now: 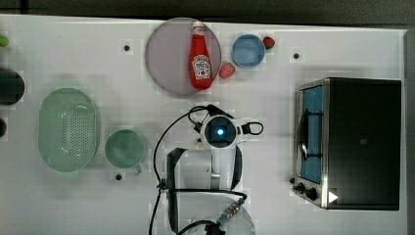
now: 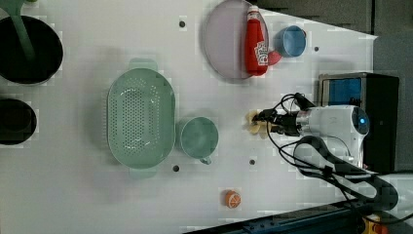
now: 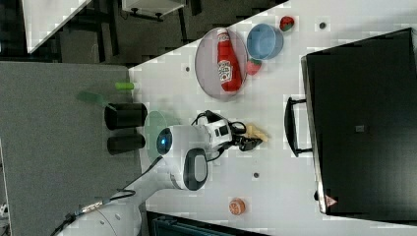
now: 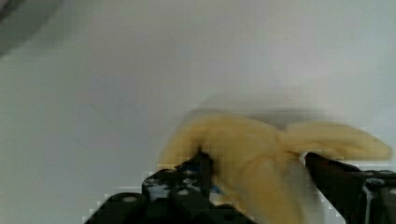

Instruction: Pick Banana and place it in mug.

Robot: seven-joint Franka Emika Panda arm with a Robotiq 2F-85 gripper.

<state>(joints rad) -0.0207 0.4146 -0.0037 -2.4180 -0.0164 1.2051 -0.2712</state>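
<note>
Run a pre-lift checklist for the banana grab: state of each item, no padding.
1. Jaws on either side of the banana: ok, a dark jaw shows on each side of it in the wrist view.
2. Grip firm on the banana: cannot tell, contact is blurred.
3. Gripper down at the fruit: ok in the left view.
4. Mug upright with its mouth open: ok.
5. Path to the mug: ok, bare table lies between them in the left view.
6. Basket next to the mug: ok, but close enough to mind on the drop.
</note>
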